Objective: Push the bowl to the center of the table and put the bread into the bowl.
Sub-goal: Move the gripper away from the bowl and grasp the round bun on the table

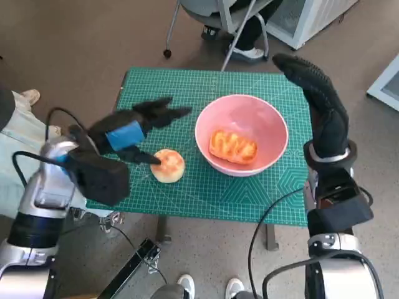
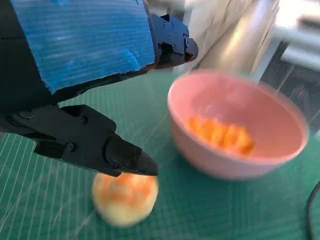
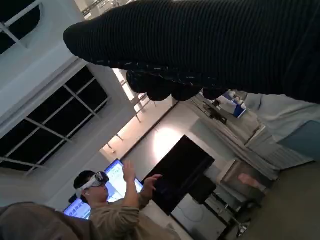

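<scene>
A pink bowl (image 1: 265, 118) stands near the middle of the green mat (image 1: 187, 87), with an orange glazed bread (image 1: 233, 146) lying inside it. A second round bun (image 1: 168, 166) lies on the mat left of the bowl. My left hand (image 1: 134, 132) hovers just left of and over that bun, fingers spread, holding nothing; the finger tips are well above the bun. In the left wrist view the bun (image 2: 125, 197) lies below a fingertip (image 2: 131, 160), and the bowl (image 2: 235, 165) is beyond it. My right hand (image 1: 318, 99) is raised at the table's right edge, fingers extended, empty.
The mat covers the small table. A wheeled chair (image 1: 218, 18) and a person's feet (image 1: 249, 53) are beyond the far edge. White shoes (image 1: 209, 288) show at the near side. A person wearing a headset (image 3: 105, 200) appears in the right wrist view.
</scene>
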